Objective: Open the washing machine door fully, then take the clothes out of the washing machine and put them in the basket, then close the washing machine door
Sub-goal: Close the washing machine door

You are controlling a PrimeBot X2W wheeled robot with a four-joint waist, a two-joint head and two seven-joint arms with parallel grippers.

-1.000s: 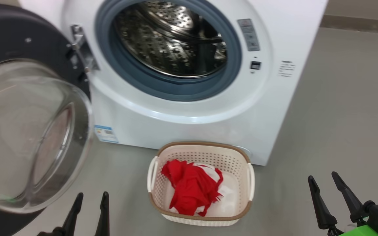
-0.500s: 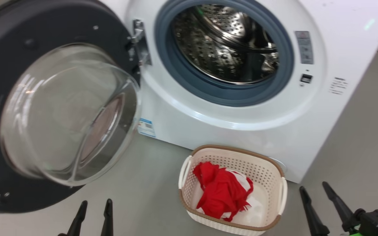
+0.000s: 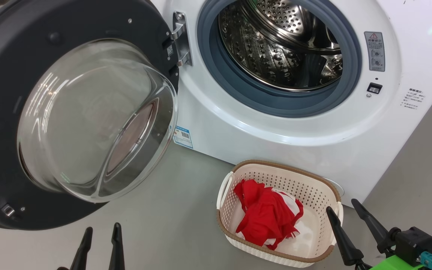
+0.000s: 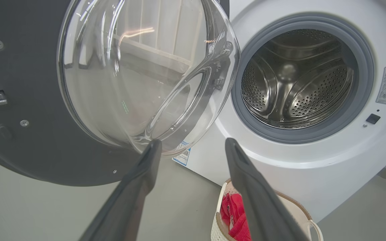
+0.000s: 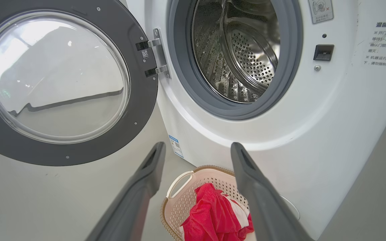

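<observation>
Red-and-white fabric clothes (image 3: 266, 221) lie in the cream perforated plastic basket (image 3: 283, 168) before the big white washing machine (image 3: 238, 135), its drum (image 3: 283, 48) apparently empty. The left pincer (image 3: 102, 227) and right pincer (image 3: 340, 204) are spread, holding nothing. Push the round black-rimmed glass door (image 3: 88, 120) shut steadily at its rim opposite the hinge (image 3: 181, 39).
</observation>
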